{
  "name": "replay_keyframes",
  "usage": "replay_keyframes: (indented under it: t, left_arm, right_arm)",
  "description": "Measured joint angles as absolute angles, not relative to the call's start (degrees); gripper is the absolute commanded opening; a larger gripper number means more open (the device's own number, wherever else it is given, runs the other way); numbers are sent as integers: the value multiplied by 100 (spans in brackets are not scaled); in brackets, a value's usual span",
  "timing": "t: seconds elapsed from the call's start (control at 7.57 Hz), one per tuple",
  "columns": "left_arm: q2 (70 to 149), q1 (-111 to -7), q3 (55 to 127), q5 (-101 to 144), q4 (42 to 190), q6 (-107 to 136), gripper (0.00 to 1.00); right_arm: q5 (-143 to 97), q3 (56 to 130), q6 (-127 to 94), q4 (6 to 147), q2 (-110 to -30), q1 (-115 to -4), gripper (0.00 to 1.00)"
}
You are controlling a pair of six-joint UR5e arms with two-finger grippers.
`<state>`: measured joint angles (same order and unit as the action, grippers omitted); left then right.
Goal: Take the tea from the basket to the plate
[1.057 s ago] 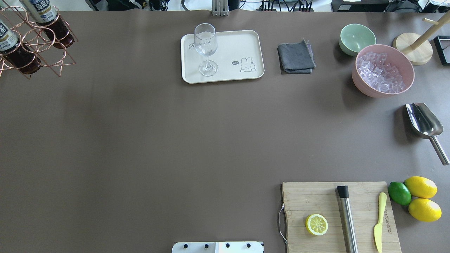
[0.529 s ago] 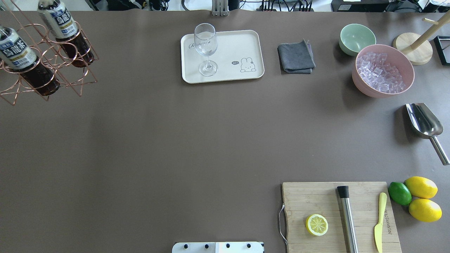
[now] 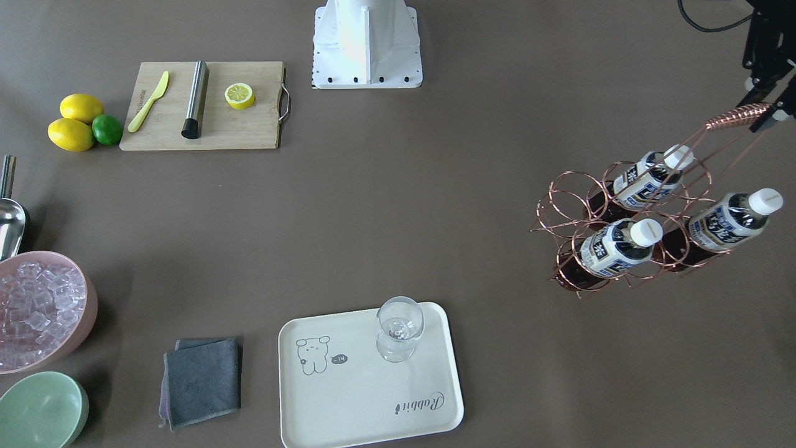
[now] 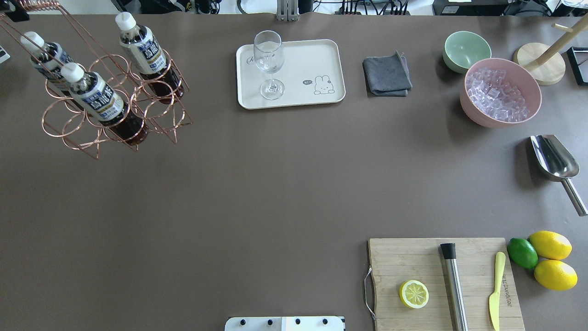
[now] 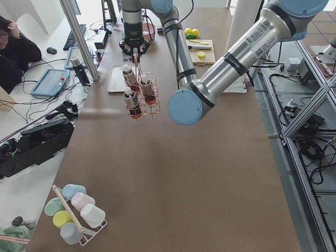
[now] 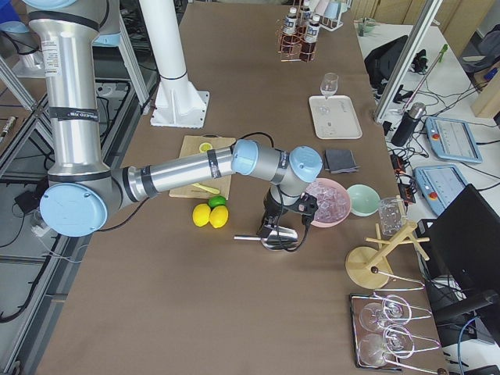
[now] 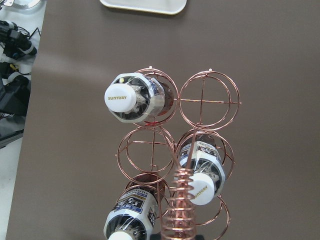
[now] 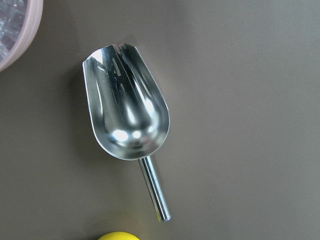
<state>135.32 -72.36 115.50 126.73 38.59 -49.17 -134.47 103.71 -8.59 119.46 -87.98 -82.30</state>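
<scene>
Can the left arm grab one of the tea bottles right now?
Probably not. The left gripper is shut on the handle of the basket, which hangs from it. That leaves it no free fingers for the tea until it sets the basket down.

brown table (image 4: 275, 184). along the far side, from the robot's left to its right: plate (image 4: 321, 55), grey cloth (image 4: 387, 76), green bowl (image 4: 466, 49), pink bowl (image 4: 473, 115), wooden stand (image 4: 539, 64). a scoop (image 4: 553, 158) lies near the pink bowl. at the near right, a board (image 4: 399, 259), with two lemons (image 4: 550, 245) and a lime (image 4: 522, 253) beside it.
</scene>
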Motion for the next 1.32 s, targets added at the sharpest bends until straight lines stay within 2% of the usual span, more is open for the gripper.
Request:
replay_keyframes:
  t: [0.4, 0.79, 1.32]
  left_arm:
    - [13577, -6422, 12079, 12688, 3854, -3621, 0]
    - [13754, -5121, 12628, 12412, 3865, -2242, 0]
    - [14623, -4591, 12402, 12118, 3910, -1571, 0]
  right_arm:
    - [-13447, 10414, -868, 11944, -8751, -8155, 100]
    - [-13447, 10369, -870, 11944, -8749, -8114, 100]
    - [-13439, 10356, -870, 11944, -8743, -8104, 100]
